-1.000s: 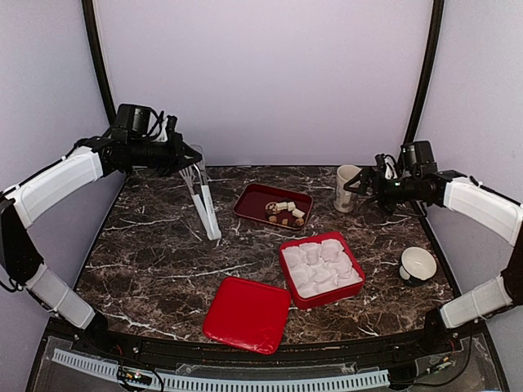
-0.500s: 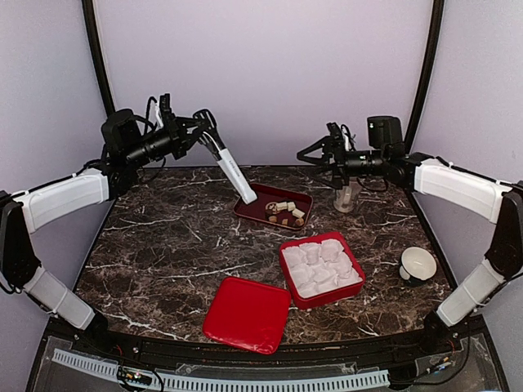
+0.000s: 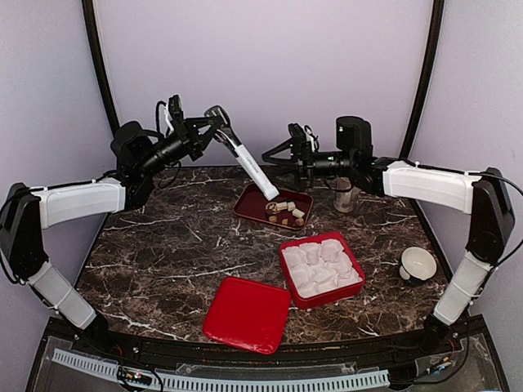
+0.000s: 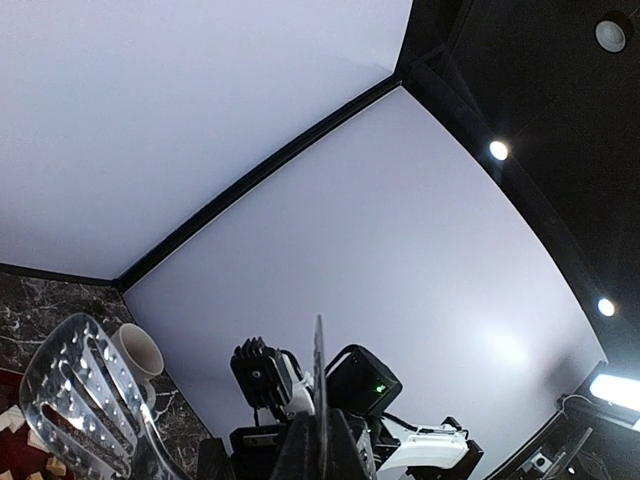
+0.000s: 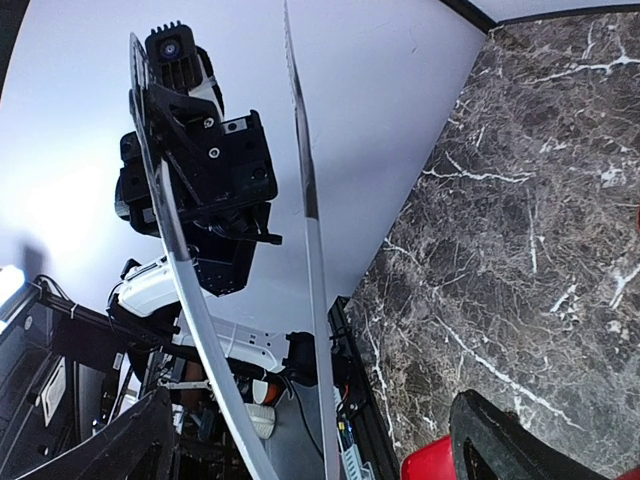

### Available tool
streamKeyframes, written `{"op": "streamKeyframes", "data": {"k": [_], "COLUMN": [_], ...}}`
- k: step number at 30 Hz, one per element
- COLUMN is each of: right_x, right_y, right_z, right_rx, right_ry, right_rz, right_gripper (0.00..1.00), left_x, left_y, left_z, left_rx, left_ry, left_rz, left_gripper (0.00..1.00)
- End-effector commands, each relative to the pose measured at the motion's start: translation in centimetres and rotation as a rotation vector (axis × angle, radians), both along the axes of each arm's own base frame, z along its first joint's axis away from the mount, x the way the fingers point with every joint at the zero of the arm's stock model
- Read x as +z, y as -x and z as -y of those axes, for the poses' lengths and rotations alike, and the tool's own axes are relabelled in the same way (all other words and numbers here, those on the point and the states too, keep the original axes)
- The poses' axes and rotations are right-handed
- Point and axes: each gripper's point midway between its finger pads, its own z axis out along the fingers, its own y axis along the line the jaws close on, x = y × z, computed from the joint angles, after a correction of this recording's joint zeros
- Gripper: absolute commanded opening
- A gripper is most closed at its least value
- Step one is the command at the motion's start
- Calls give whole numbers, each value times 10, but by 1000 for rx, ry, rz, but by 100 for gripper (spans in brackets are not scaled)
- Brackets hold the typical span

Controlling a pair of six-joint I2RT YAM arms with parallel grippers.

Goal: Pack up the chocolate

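Note:
The chocolate (image 3: 284,211), several small brown, tan and cream lumps, lies in a dark red tray (image 3: 249,200) at the back of the table. My left gripper (image 3: 208,122) is shut on a long white serving tool (image 3: 249,167) that slants down with its tip in the air above the tray. In the left wrist view the left gripper (image 4: 322,430) pinches a thin blade, and the tool's clear slotted head (image 4: 75,395) shows at the lower left. My right gripper (image 3: 274,155) hovers open above the tray, next to the tool. In the right wrist view two pale strips (image 5: 310,250) run between the right gripper's (image 5: 310,450) wide-apart fingers (image 5: 500,440), untouched.
A red box (image 3: 323,300) full of white crinkled paper cups stands mid-table, its red lid (image 3: 247,314) lying flat to the front left. A cream mug (image 3: 346,194) stands behind the right arm. A small white bowl (image 3: 417,263) sits near the right edge.
My left arm swung the tool from hanging over the left of the table up and right over the tray. The right gripper left the mug and moved left to the tool.

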Motion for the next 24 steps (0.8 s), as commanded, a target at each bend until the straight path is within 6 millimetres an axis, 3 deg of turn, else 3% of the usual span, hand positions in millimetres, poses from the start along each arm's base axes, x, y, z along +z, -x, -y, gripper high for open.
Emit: {"op": "streamKeyframes", "data": {"k": [1,4,12,24], "right_x": [35,37,41,31], "right_y": [11,17,22,19], "right_z": [-20,-29,-35,-35], "right_rx": [54,74,109,85], "right_ry": [-101,-119,-167,-121], "right_rz": [57,53,29,13], "right_gripper": [95,91,67,53], "left_x": [16,7,0,-12], "left_y": [9,9,11,7], "left_z": [1,3,8,7], "left_rx": [27,49,45,112], "left_ry": [101,126,199,172], "left_rz": [47,20,10,-8], "left_gripper": [0,0,0,0]}}
